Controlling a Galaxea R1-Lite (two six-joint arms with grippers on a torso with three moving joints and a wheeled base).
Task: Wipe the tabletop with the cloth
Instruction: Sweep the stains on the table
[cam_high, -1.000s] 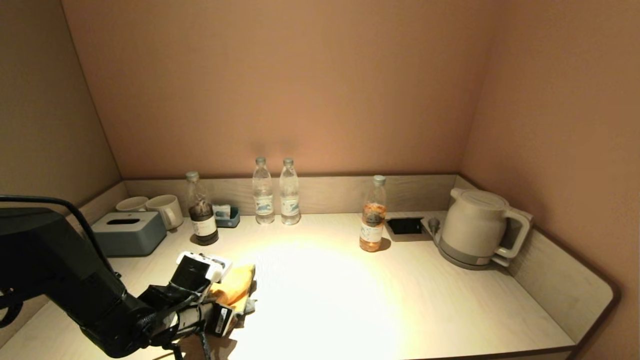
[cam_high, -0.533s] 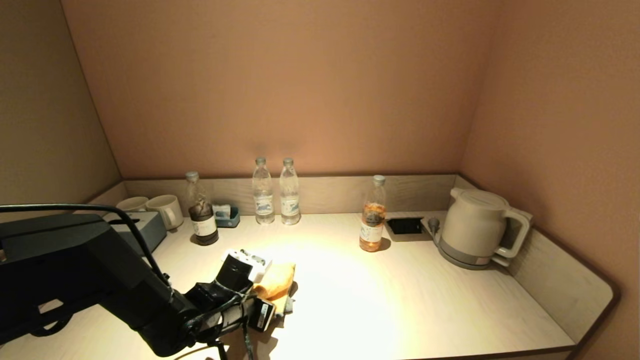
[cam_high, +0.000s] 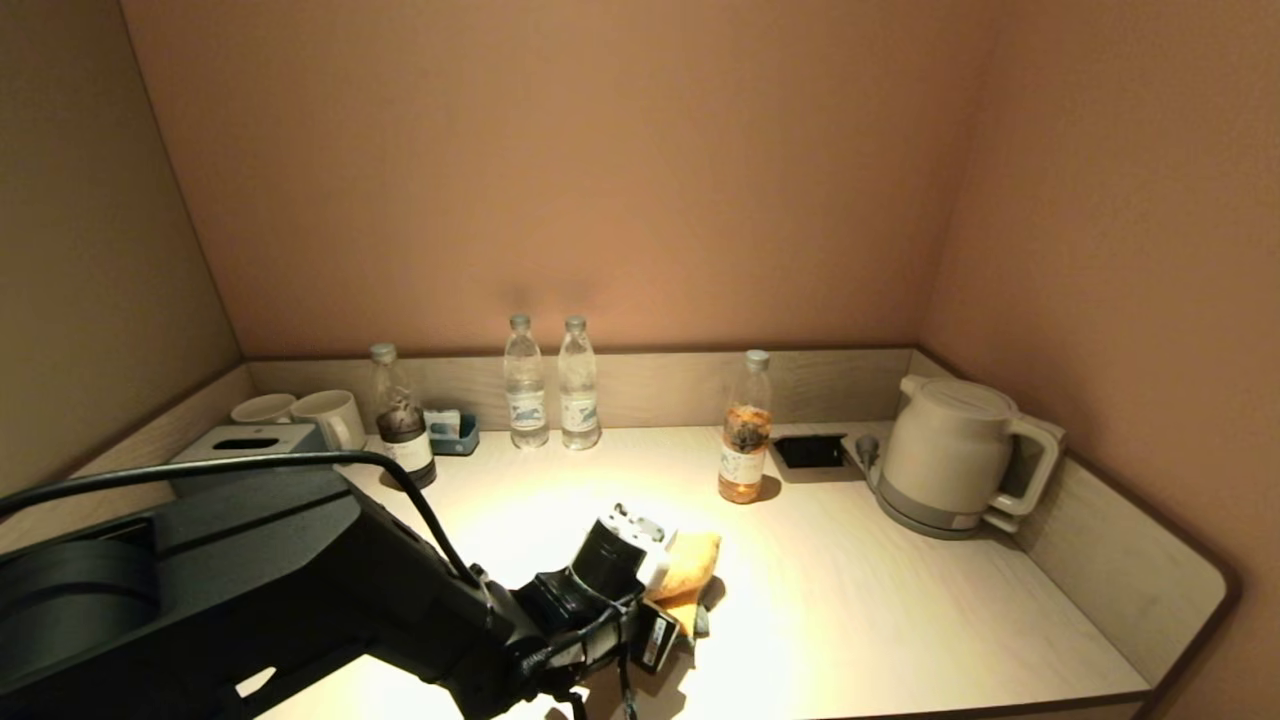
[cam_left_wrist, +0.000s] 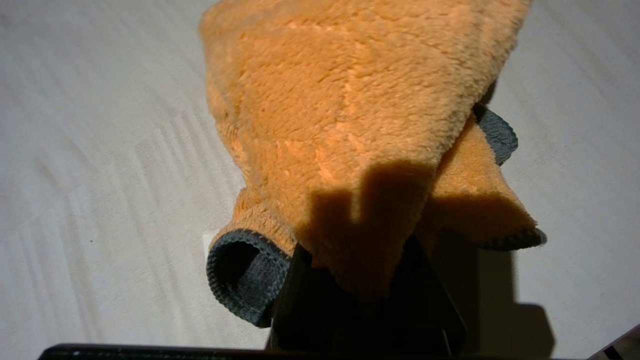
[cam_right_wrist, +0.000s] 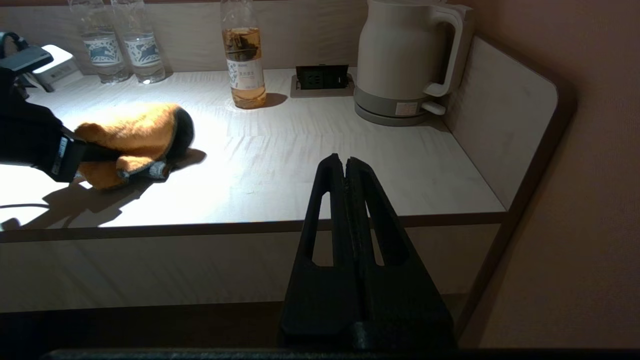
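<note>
Cloth (cam_left_wrist: 350, 115) over L tool (cam_left_wrist: 360, 295) tips

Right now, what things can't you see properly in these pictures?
- Left gripper: in the left wrist view the cloth drapes over its fingertips; in the head view its own arm blocks them.
- Tissue box: head view, mostly hidden behind the left arm.
- Bottle labels, e.g. tea bottle: print too small to read.
- Tabletop under the cloth: covered, so no telling if it is clean.
- Right gripper: out of the head view; shows shut, off the table's front edge.
</note>
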